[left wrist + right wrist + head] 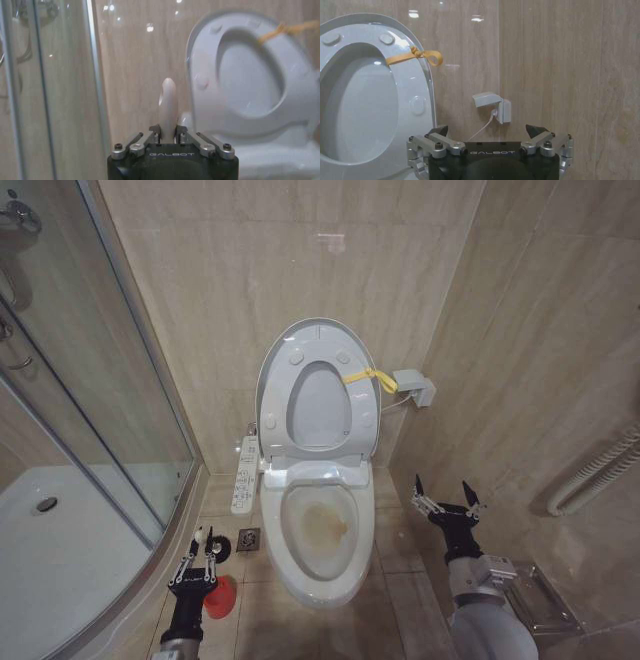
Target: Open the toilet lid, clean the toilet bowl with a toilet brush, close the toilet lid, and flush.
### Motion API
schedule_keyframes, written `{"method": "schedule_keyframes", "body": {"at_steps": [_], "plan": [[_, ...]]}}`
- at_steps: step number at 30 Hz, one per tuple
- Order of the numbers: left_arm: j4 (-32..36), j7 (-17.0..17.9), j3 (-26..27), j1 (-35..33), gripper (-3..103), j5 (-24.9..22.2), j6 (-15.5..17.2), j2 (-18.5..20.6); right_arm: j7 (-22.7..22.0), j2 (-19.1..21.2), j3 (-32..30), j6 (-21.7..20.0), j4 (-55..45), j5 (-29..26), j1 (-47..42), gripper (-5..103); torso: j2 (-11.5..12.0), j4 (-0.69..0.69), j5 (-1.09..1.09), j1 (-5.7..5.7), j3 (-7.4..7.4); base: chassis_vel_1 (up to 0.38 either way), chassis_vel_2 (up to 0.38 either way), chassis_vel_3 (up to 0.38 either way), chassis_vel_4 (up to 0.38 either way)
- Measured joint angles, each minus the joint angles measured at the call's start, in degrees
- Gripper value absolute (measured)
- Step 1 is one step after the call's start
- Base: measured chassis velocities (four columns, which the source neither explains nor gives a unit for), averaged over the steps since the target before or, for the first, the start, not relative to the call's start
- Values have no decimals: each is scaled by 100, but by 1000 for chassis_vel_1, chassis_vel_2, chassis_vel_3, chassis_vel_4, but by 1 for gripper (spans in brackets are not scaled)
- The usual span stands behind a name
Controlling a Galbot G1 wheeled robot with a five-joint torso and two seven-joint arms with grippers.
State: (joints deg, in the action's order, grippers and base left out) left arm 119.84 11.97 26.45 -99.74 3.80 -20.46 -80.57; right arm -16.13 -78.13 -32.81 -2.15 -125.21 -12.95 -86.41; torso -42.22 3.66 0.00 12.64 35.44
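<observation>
Toilet lid [290, 345] up, leaning back on the tan wall in the upper middle of the head view. White ring seat [318, 412] up too, tied to the lid with a yellow band [368, 377]. Toilet bowl [322, 525] open below it in the lower middle of the frame, with a brown-yellow stain inside.

Left gripper [203, 542] low in the lower left of the head view, just left of the bowl. Fingers clenched on the thin white handle of the toilet brush [168, 101], seen in the left wrist view standing straight up from between them. Red holder [220, 598] on the floor just right of that arm, near the foot of the bowl.

Right gripper [447, 495] in the lower right of the head view, off to the right of the bowl, touching nothing. Fingers [438, 131] spread wide, released.

White button panel [245, 475] at the left side of the seat. Small white socket box [415, 388] on the wall right of the lid. Square floor drain [249, 539] between the left gripper and the bowl. Glass shower wall [90, 380] and white shower tray [60, 550] on the left side of the frame.
</observation>
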Motion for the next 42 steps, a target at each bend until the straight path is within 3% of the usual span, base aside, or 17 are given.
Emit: {"method": "schedule_keyframes", "body": {"at_steps": [7, 11, 14, 17, 18, 25, 28, 31, 36, 42], "plan": [[1327, -112, -625, -478, 19, 133, 45, -31, 0, 0, 0, 0, 0, 0, 0, 100, 0, 0, 0, 0, 0, 0, 0, 0, 0], [1651, -246, -725, -492, 19, 83, 63, 89, 0, 0, 0, 0, 0, 0, 0, 100, 0, 0, 0, 0, 0, 0, 0, 0, 0], [1747, -316, -807, -404, 19, -92, 42, 297, 0, 0, 0, 0, 0, 0, 0, 100, 0, 0, 0, 0, 0, 0, 0, 0, 0], [1755, -405, -877, -16, 19, -685, 178, 699, 0, 0, 0, 0, 0, 0, 0, 100, 0, -1, 0, 1, 0, 0, 0, 0, 0], [1755, -405, -877, -16, 19, -685, 178, 699, 0, 0, 0, 0, 0, 0, 0, 100, 0, -1, 0, 1, 0, 0, 0, 0, 0], [783, -411, -1247, 1697, 19, -2186, 718, 1717, 1, 0, 0, 0, 0, 0, 0, 100, 0, 2, -1, 2, 1, 0, 0, 0, 0], [540, -413, -1429, 2038, 19, -2423, 812, 1852, 0, 0, 0, 0, 0, 0, 0, 100, 0, 1, -2, 2, 1, 0, 0, 0, 0], [134, -430, -1943, 2612, 19, -2766, 988, 1932, 0, 0, 0, 0, 0, 0, 0, 100, 1, 0, -1, 2, 1, 0, 0, 0, 0], [-639, -403, -2719, 3320, 19, -2704, 976, 1804, 0, 0, 0, 0, 0, 0, 0, 100, 1, 1, 0, 2, 1, 0, 0, 0, 0], [-1587, -403, -3001, 3851, 19, -2233, 719, 1711, 0, 0, 0, 0, 0, 0, 0, 100, 1, 0, 0, 1, 1, 0, 0, 0, 0]]}}
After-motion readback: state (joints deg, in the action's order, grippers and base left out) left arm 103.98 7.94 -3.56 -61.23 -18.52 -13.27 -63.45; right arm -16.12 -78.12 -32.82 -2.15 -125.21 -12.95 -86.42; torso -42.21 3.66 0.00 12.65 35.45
